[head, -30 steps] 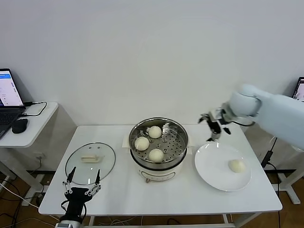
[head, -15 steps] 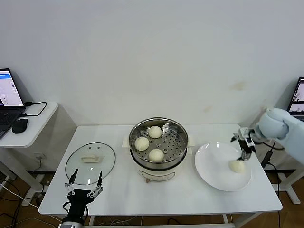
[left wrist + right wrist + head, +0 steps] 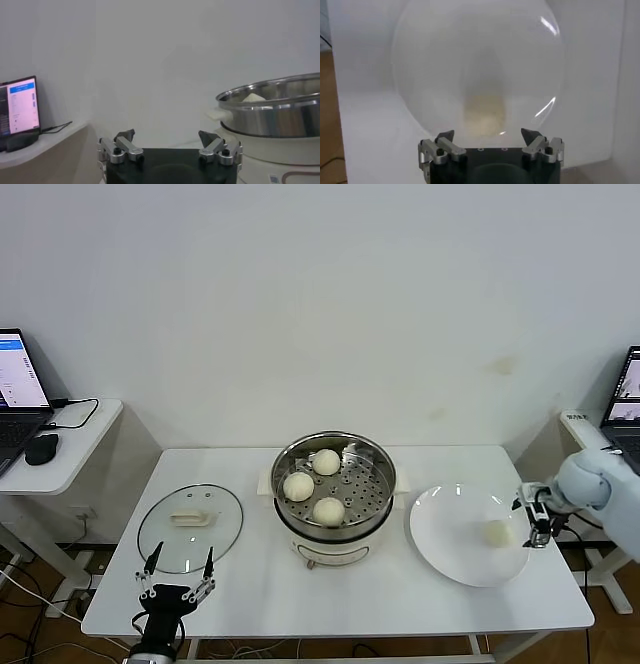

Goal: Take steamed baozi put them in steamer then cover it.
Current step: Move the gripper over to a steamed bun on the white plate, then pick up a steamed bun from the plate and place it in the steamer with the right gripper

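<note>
The steel steamer (image 3: pixel 337 496) stands mid-table and holds three cream baozi (image 3: pixel 329 510) on its perforated tray. Its rim shows in the left wrist view (image 3: pixel 270 100). A fourth baozi (image 3: pixel 497 532) lies on the white plate (image 3: pixel 450 534); it also shows blurred in the right wrist view (image 3: pixel 485 114). My right gripper (image 3: pixel 538 527) is open at the plate's right edge, just right of that baozi, with its jaws spread wide and empty. The glass cover (image 3: pixel 190 526) with its cream handle lies flat at the table's left. My left gripper (image 3: pixel 177 582) is open and empty near the table's front left edge.
A side table with a laptop (image 3: pixel 18 384) and a mouse (image 3: pixel 41 449) stands at far left. Another laptop's edge (image 3: pixel 629 389) shows at far right. The table's front edge runs just past my left gripper.
My right gripper has swung from beside the steamer out to the right and down, past the plate's baozi to the plate's right edge. The left arm has barely moved.
</note>
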